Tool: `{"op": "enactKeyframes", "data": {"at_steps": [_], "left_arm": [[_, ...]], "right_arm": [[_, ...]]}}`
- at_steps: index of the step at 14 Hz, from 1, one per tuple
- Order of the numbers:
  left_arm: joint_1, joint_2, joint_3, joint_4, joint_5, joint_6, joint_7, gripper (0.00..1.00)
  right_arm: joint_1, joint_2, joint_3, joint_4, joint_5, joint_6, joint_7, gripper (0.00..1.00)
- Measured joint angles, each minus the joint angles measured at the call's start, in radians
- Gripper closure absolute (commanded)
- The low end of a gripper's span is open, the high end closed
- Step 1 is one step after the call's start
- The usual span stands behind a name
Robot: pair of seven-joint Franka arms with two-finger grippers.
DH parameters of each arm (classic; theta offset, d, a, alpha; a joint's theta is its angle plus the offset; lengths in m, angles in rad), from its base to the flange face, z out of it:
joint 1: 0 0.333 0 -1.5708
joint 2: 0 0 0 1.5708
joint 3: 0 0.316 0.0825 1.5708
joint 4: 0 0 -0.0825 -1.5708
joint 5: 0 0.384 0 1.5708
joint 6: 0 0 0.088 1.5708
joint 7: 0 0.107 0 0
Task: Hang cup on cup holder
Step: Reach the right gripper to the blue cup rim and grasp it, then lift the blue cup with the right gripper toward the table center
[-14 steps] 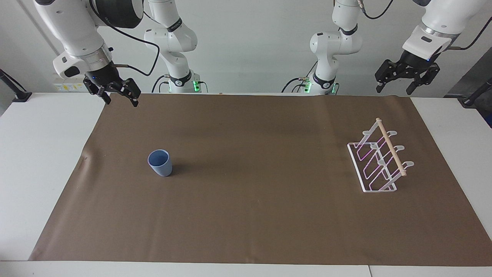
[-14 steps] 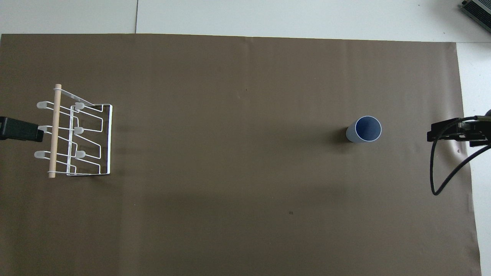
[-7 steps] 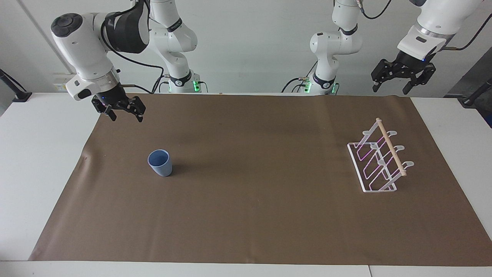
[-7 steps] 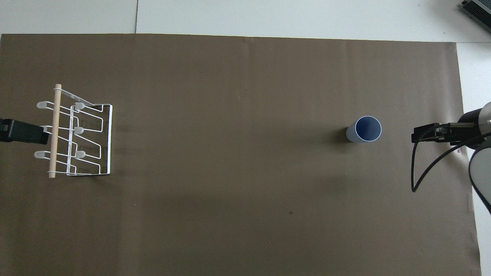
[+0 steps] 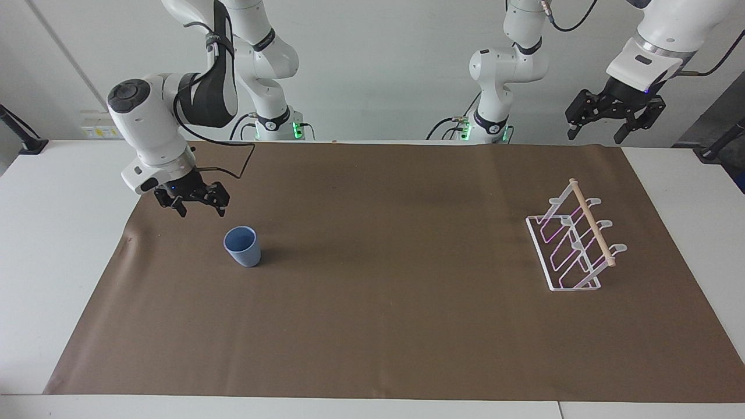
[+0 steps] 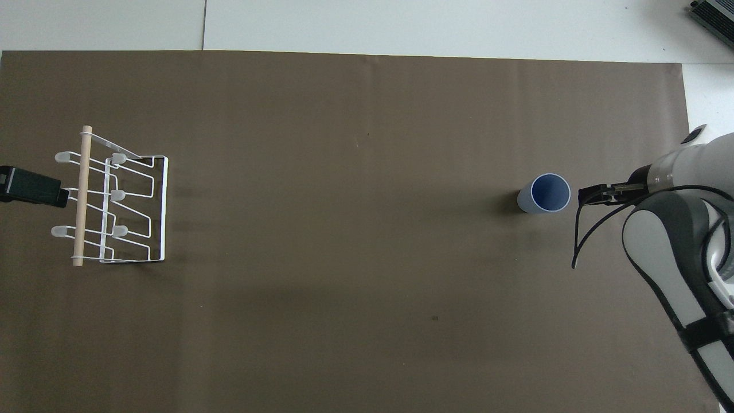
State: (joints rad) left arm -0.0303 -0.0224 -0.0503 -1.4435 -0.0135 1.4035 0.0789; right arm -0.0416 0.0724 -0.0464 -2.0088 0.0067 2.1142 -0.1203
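The light-blue cup (image 5: 242, 246) stands upright with its mouth up on the brown mat, toward the right arm's end; it also shows in the overhead view (image 6: 545, 194). My right gripper (image 5: 202, 212) is open and empty. It hangs well above the mat, higher than the cup and a little to its side, and does not touch it; in the overhead view (image 6: 590, 195) its tip sits close to the cup's rim. The white wire cup holder (image 5: 573, 244) with a wooden dowel stands toward the left arm's end (image 6: 112, 203). My left gripper (image 5: 595, 138) is open and empty, held high above the mat's edge near the holder (image 6: 40, 189).
The brown mat (image 5: 378, 326) covers most of the white table (image 5: 52, 244). A black cable (image 6: 579, 241) loops down from the right wrist close to the cup.
My right gripper has come down and moved toward the cup, from high over the mat's corner to above and a little to the side of it. The left gripper shifted only slightly. The cup and holder have not moved.
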Motion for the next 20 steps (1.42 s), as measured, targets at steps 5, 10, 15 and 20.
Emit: {"op": "enactKeyframes", "data": {"at_steps": [5,10,15,20], "left_arm": [[0.000,0.003,0.000,0.011,0.000,-0.005,0.000,0.00],[0.000,0.003,0.000,0.013,0.000,-0.005,0.000,0.00],[0.000,0.003,0.000,0.014,0.000,-0.005,0.000,0.00],[-0.002,0.002,-0.005,0.014,0.000,-0.005,0.000,0.00]], "right_arm": [[0.000,0.062,0.003,0.000,0.000,0.089,-0.066,0.00],[0.006,0.096,0.029,-0.002,0.016,0.124,-0.114,0.00],[0.006,0.111,0.028,-0.008,0.020,0.137,-0.175,1.00],[0.018,0.111,0.030,-0.008,0.027,0.137,-0.174,1.00]]}}
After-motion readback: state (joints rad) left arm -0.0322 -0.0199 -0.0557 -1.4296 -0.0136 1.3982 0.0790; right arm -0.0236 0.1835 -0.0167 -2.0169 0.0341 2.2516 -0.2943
